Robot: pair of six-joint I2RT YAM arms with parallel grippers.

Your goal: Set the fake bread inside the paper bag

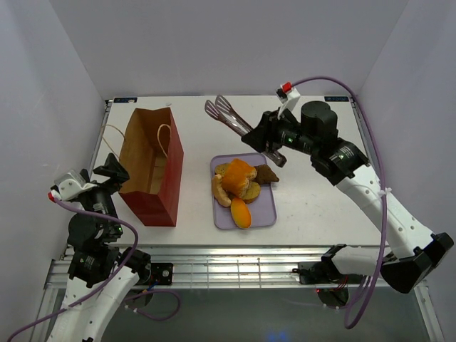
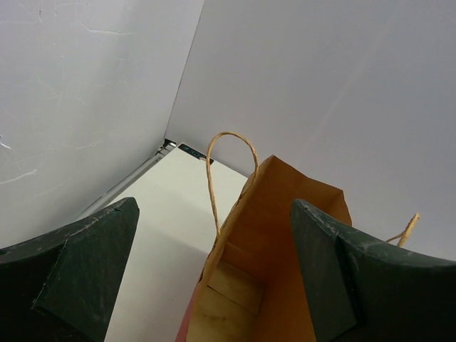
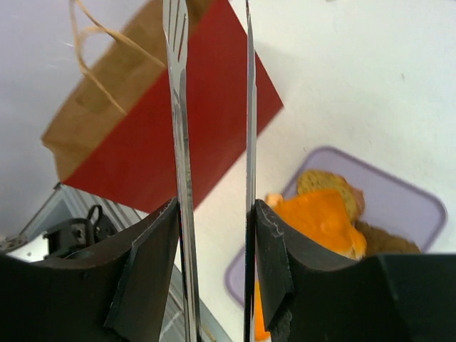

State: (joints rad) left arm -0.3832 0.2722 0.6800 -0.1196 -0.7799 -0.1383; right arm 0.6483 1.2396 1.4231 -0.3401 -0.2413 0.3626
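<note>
The fake bread [image 1: 239,174] lies piled on a lavender tray [image 1: 265,214]: an orange bun, a pale crescent roll [image 1: 220,191], an orange piece [image 1: 241,211] and a brown slice [image 1: 267,173]. It also shows in the right wrist view [image 3: 320,217]. The paper bag [image 1: 151,167] stands open at the left, its tan inside and cord handles showing [image 2: 278,235]. My right gripper [image 1: 274,146] is shut on metal tongs [image 1: 222,110], held above the table behind the tray; the two blades [image 3: 176,107] point toward the bag [image 3: 171,121]. My left gripper [image 1: 114,171] is open and empty beside the bag's near-left rim [image 2: 214,206].
White walls close in the table on the left, back and right. The tray [image 3: 413,203] sits right of the bag with a strip of bare table between them. The table's front edge and metal rails [image 1: 235,271] run along the bottom.
</note>
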